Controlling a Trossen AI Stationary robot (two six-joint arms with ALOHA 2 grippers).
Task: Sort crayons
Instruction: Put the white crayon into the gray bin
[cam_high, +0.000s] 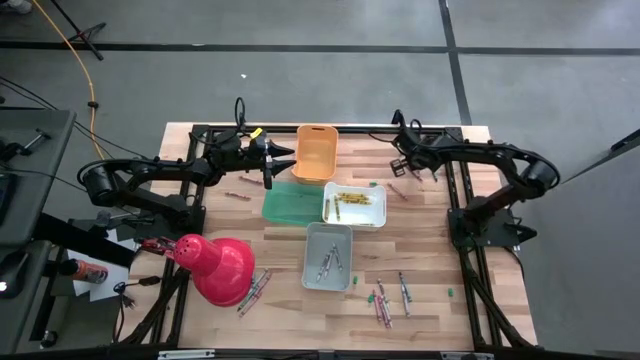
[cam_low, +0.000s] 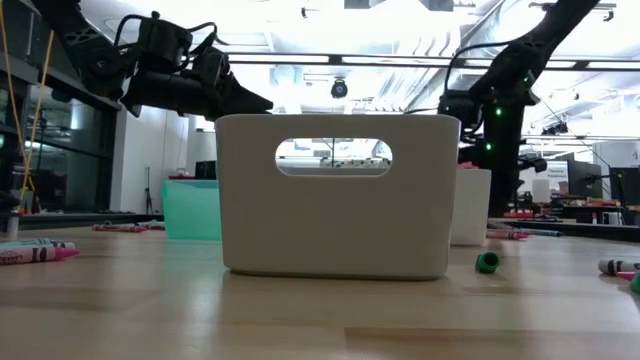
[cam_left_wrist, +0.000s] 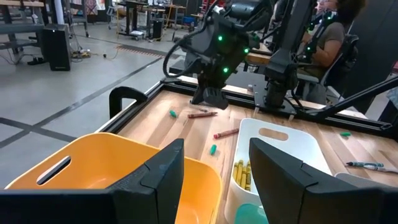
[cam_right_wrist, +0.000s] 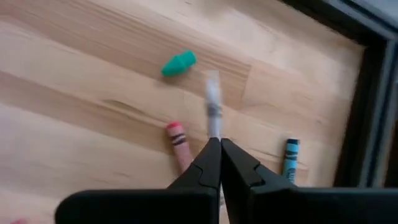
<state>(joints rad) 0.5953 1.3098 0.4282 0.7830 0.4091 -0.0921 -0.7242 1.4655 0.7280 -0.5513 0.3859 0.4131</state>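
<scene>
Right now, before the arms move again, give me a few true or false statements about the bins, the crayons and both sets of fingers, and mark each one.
1. The white plastic bin holds yellow crayons. True.
2. The orange plastic bin is full of crayons. False: it looks empty.
3. The left gripper has its fingers open, above the orange bin. True.
4. The right gripper has its fingers spread wide with nothing between them. False: they are shut on a pale grey crayon.
5. In the high view, the green translucent bin lies to the right of the white bin. False: it lies to its left, beside it.
</scene>
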